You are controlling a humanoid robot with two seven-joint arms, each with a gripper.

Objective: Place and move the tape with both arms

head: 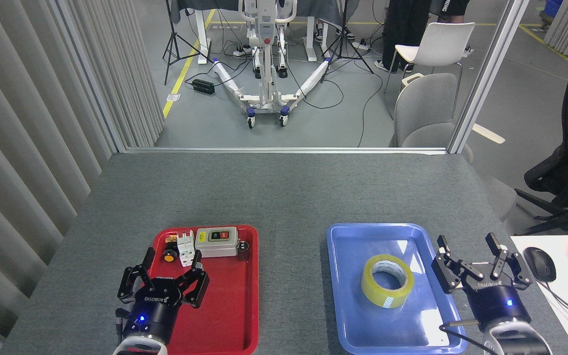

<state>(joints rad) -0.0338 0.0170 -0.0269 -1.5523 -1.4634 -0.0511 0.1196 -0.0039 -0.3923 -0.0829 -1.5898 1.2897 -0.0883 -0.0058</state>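
**Tape lies free in the blue tray, both grippers spread and empty**

From my seat I take the blue tray (348,340) as my landmark. The tape (387,280) lies flat near its middle, core opening facing up, yellow band around a white core; I cannot read the printing on the core. Nothing touches the roll.

My right gripper (469,245) hovers over the tray's right rim, just beside the tape but clear of it, fingers spread wide and holding nothing. Its wrist runs off the bottom edge of the head view, so I see little of the arm behind it. A thin dark cable crosses the tray's near right corner.

Well to the left of the blue tray, my left gripper (171,258) hangs over the red tray (244,315), fingers also apart and empty. Its body hides part of that tray's near left side. Beyond its fingertips sit an orange-black button (168,256), a white breaker (186,249) and a grey switch box (216,241); a small dark part beside the box is too small for me to identify.
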